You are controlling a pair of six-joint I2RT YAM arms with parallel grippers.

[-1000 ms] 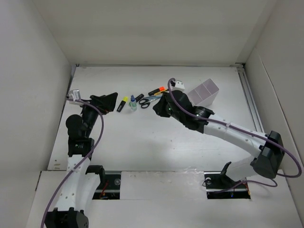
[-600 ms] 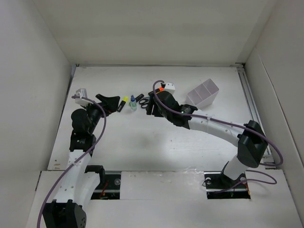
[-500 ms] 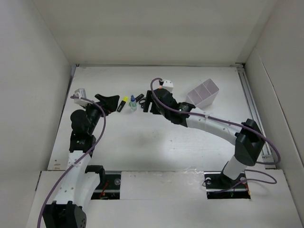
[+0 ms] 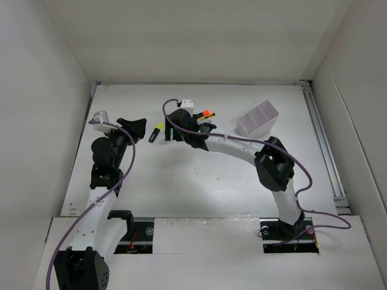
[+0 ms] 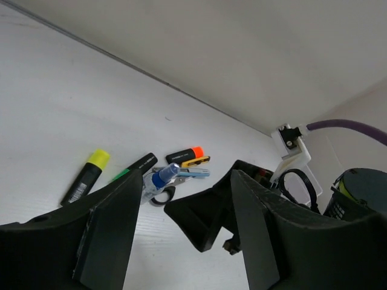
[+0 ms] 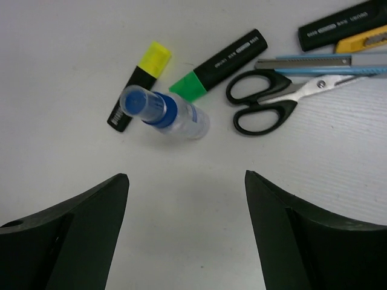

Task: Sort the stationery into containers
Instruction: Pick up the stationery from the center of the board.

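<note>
scissors [image 6: 284, 99] blades and yellow cutter [image 6: 363, 42] partly beyond right-wrist view's edge

The white table [image 4: 199, 181] carries a cluster of stationery at the upper centre of the top view. A white divided box [image 4: 259, 119] stands at the upper right, well apart from the cluster. In the right wrist view, the cluster runs from left to right as follows: a yellow-capped black marker [image 6: 139, 84]; a blue-capped bottle [image 6: 164, 113] just beside it, upright or lying not determinable; a green-capped black marker [image 6: 221, 63], cap end near the bottle; black-handled scissors [image 6: 266, 104], blades pointing right. A slim blue cutter [image 6: 320, 70] lies just above the blades. At the upper right corner lie an orange-capped black marker [image 5: 184, 155] and a yellow cutter [image 6: 366, 41], side by side.
</note>
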